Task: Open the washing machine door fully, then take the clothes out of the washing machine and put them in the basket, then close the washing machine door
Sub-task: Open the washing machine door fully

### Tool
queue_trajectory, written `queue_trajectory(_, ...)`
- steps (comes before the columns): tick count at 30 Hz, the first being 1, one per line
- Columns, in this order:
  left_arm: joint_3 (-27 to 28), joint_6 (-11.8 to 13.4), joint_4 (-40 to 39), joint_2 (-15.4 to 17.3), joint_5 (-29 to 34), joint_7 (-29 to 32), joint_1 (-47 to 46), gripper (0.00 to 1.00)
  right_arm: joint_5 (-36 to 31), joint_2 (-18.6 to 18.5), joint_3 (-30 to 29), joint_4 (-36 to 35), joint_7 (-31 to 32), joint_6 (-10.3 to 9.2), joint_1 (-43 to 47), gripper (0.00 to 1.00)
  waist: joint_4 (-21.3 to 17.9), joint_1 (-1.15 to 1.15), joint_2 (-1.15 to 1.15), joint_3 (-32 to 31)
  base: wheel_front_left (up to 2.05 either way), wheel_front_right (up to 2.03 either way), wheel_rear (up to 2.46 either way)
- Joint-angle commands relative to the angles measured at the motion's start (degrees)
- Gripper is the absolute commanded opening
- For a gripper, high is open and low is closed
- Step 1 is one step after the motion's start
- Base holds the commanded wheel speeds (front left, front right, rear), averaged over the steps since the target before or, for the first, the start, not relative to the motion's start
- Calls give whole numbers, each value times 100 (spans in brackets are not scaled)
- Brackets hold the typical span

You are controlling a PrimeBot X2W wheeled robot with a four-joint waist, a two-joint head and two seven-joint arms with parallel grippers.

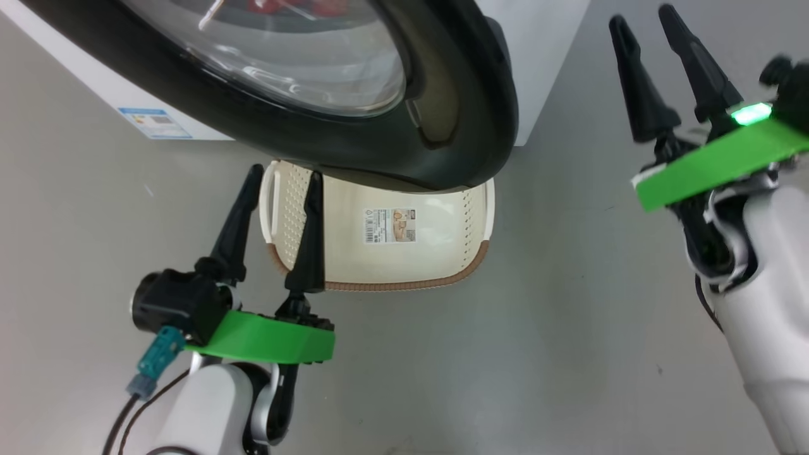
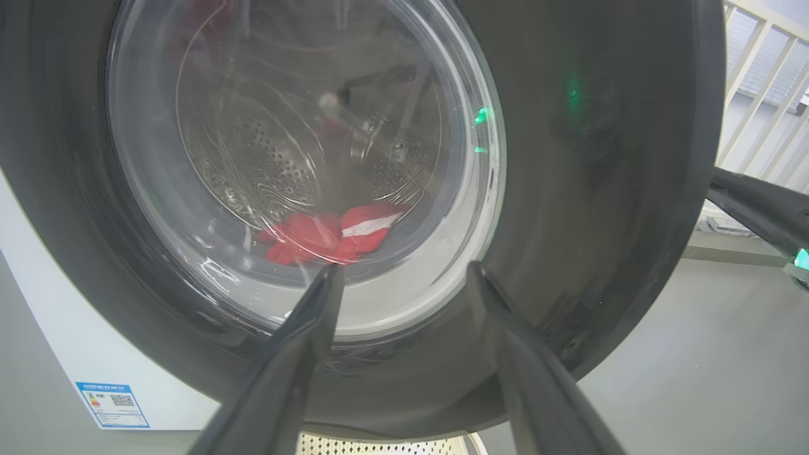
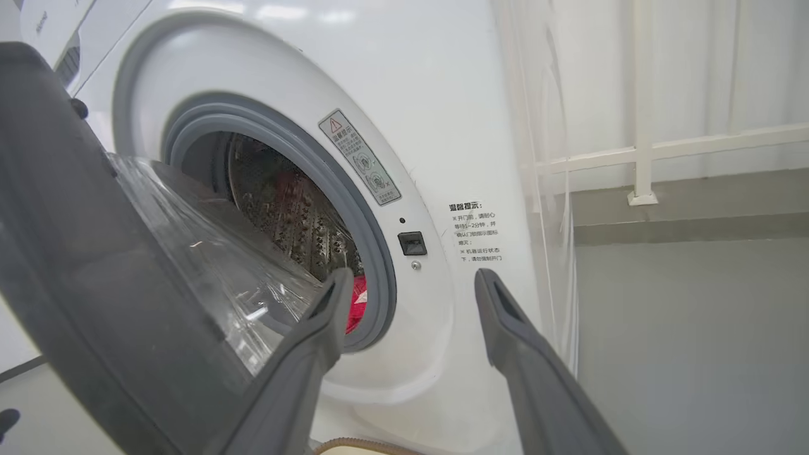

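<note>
Though ajar in the head view, washing machine door (image 1: 455, 126) not fully open, over the basket (image 1: 404, 285); left gripper (image 1: 285, 170) below it, right gripper (image 1: 641, 14) beside it, both spread, empty. Left wrist: clothes (image 2: 316, 237) behind its glass, untaken. Right wrist: washing machine (image 3: 442, 95) half uncovered.

We record a smooth grey floor (image 1: 505, 366), slightly glossy and unevenly lit, carrying a few small dark specks (image 1: 659, 370) and a faint scuff mark (image 1: 146, 188). In the right wrist view, a white railing (image 3: 639, 126) of a slim upright post and one horizontal bar stands on a low grey kerb (image 3: 695, 212) raised above the floor. A sheer translucent sheet (image 3: 547, 208) hangs just in front of the railing and falls past the kerb. In the left wrist view, we note white railing bars (image 2: 755, 63) at the upper right, upright and evenly spaced.
</note>
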Motion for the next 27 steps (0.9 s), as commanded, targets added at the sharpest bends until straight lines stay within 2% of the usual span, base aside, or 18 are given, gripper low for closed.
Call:
queue_trajectory(1,227,29,-214,103,19,-29,67,100,-384,37,39,-167,-244,29,219,100,-59,0,0,-4,0,0,0)
queue_trajectory(3,266,34,-269,103,25,-29,100,100,-879,113,-83,-175,-525,29,374,100,-106,0,0,-2,0,0,0)
queue_trajectory(4,304,26,-326,103,85,-29,132,100,-1386,224,-267,-221,-705,29,528,100,-153,0,0,-5,0,0,0)
queue_trajectory(6,332,28,-361,103,119,-29,165,100,-1801,407,-504,-335,-817,29,695,100,-195,0,0,-17,0,0,0)
queue_trajectory(7,332,28,-361,103,119,-29,165,100,-1801,407,-504,-335,-817,29,695,100,-195,0,0,-17,0,0,0)
queue_trajectory(13,355,0,-427,103,241,-29,262,100,-2776,820,-956,-825,-913,29,1323,100,-271,0,0,-89,0,0,0)
queue_trajectory(20,455,-33,-499,103,363,-29,355,100,-3144,1043,-1175,-1430,-922,29,2008,100,-337,0,0,-105,0,0,0)
queue_trajectory(27,540,-77,-549,103,465,-29,415,100,-3111,1089,-1225,-1682,-923,29,2531,100,-404,0,0,-113,0,0,0)
